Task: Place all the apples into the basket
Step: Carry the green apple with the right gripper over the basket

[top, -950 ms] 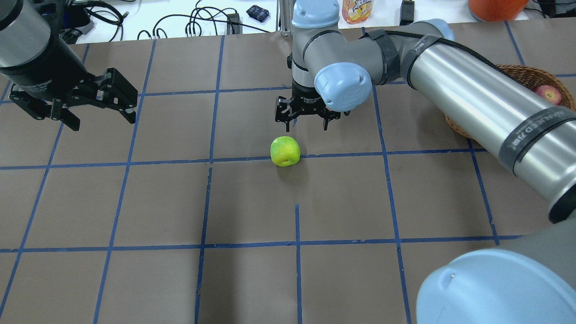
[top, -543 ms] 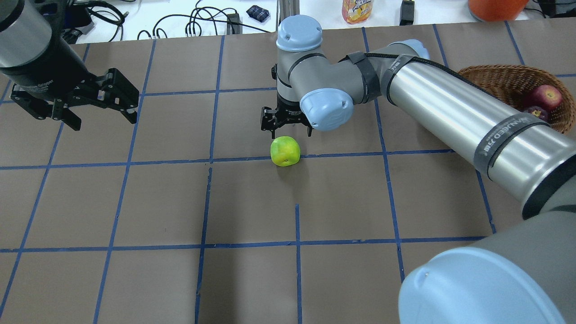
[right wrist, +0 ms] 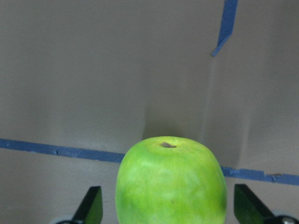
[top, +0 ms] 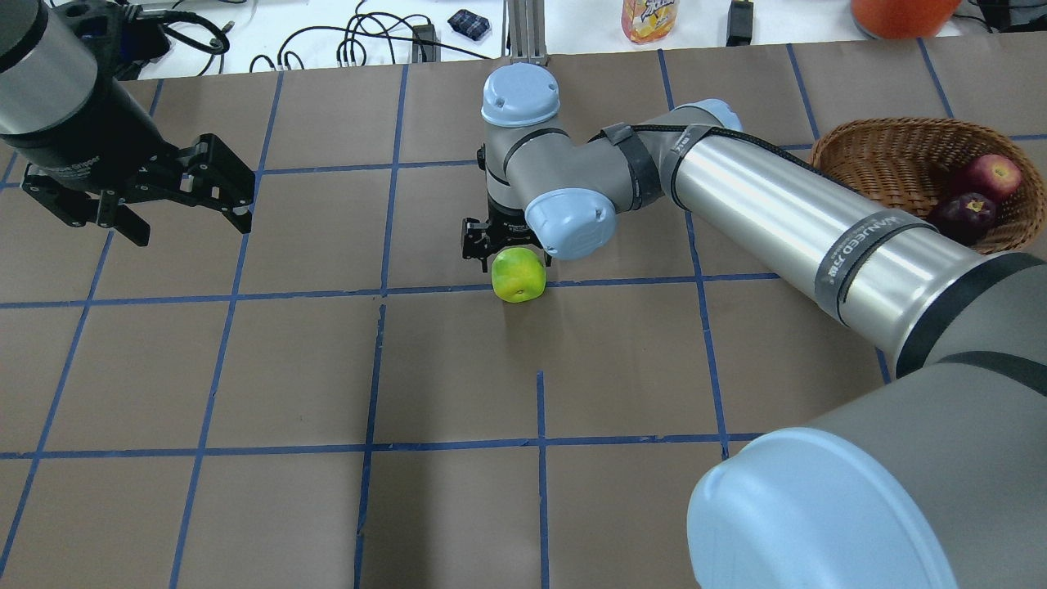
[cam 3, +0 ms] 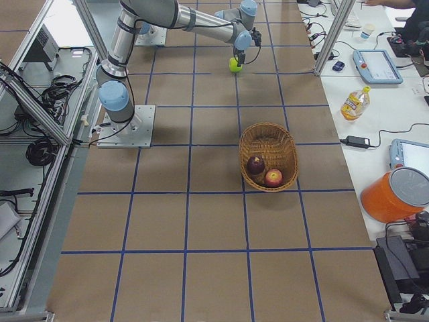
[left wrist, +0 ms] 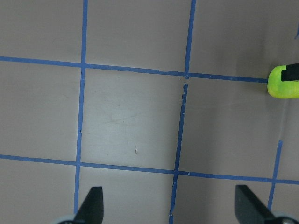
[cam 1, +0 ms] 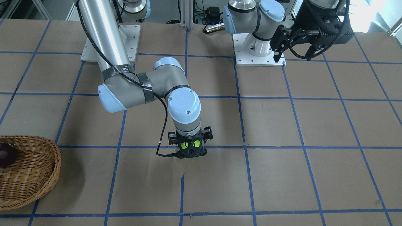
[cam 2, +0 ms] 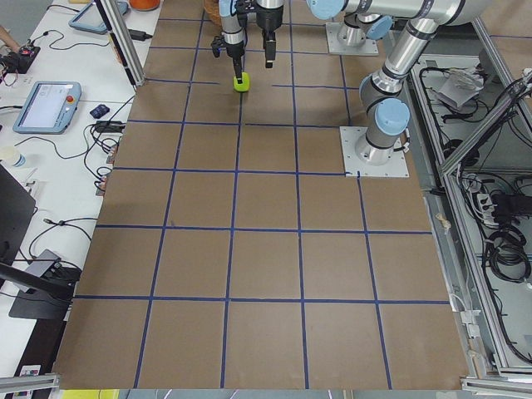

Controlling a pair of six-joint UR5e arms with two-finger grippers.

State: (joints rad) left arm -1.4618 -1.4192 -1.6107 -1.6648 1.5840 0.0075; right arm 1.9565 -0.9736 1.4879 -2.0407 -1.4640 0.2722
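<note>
The lime green apple sits on the brown table near the middle, on a blue tape line. My right gripper is open and lowered over it, with a finger on each side; the right wrist view shows the apple between the fingers with small gaps. The wicker basket stands at the far right and holds the red apple and the maroon apple. My left gripper is open and empty, raised at the far left.
The right arm's long silver link stretches from the lower right across to the apple, beside the basket. A bottle, an orange container and cables lie beyond the table's far edge.
My right gripper moved left and down, from beside and behind the green apple to straddling it. The arm swung off the basket, uncovering both apples in it. The left gripper stayed put.
</note>
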